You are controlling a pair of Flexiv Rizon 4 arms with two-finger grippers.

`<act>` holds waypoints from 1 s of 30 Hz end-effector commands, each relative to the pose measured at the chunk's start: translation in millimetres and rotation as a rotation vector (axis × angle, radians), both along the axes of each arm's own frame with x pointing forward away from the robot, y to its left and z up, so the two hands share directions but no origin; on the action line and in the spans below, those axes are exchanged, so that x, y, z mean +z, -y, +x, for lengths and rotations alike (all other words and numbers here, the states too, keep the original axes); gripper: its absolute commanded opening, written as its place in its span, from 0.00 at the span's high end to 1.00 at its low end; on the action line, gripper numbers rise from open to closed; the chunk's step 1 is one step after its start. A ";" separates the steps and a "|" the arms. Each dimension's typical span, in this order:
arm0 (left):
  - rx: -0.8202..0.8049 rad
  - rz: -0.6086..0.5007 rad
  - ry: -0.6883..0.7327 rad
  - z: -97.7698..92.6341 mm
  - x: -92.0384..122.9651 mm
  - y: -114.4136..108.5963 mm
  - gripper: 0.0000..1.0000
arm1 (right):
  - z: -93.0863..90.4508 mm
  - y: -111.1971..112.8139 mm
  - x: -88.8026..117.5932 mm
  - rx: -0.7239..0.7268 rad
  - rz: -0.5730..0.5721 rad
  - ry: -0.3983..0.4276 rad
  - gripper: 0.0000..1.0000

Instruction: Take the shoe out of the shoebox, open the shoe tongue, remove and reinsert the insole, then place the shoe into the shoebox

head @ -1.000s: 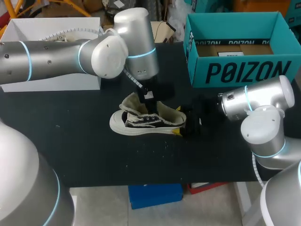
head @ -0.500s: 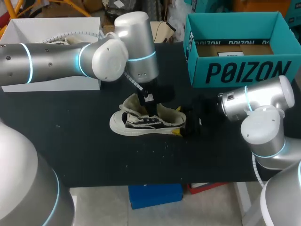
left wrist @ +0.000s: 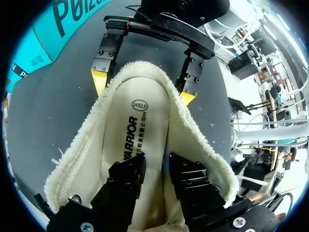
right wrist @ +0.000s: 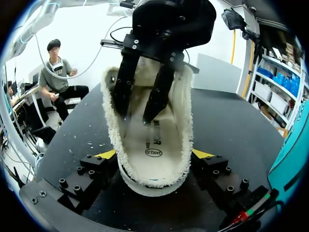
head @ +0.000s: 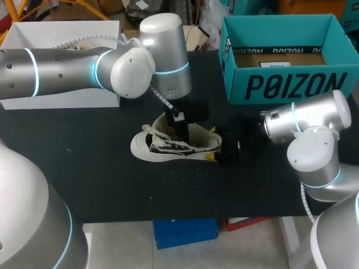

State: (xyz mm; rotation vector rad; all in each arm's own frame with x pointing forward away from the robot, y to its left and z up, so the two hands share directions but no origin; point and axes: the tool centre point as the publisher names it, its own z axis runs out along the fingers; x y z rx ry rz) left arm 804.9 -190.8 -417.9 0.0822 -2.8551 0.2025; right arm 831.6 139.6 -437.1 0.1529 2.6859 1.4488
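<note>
A black-and-white shoe [head: 168,147] with a cream fleece lining lies on the black table [head: 84,174], toe to the left. My left gripper [head: 180,124] reaches down into its mouth. In the left wrist view its fingers [left wrist: 128,176] stand a little apart over the printed insole [left wrist: 140,121], with nothing between them. My right gripper [right wrist: 154,154] holds the heel, a yellow tip pressed on each side of the fleece collar [right wrist: 113,130]. From the right wrist view the left gripper [right wrist: 133,112] hangs inside the shoe. The teal shoebox [head: 291,84] stands open at the back right.
A white box [head: 61,33] sits at the back left, behind my left arm. Bare table stretches in front of the shoe and to its left. Small white crumbs of fleece dot the table near the shoe.
My left gripper's fingers have parted inside the shoe, and the left arm has barely moved. The right arm and the shoe keep their place.
</note>
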 end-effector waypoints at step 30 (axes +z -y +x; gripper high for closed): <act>0.111 0.353 0.596 29.3 -55.6 -48.9 0.71 | 1.4 0.3 -1.0 -0.003 0.000 -0.001 1.00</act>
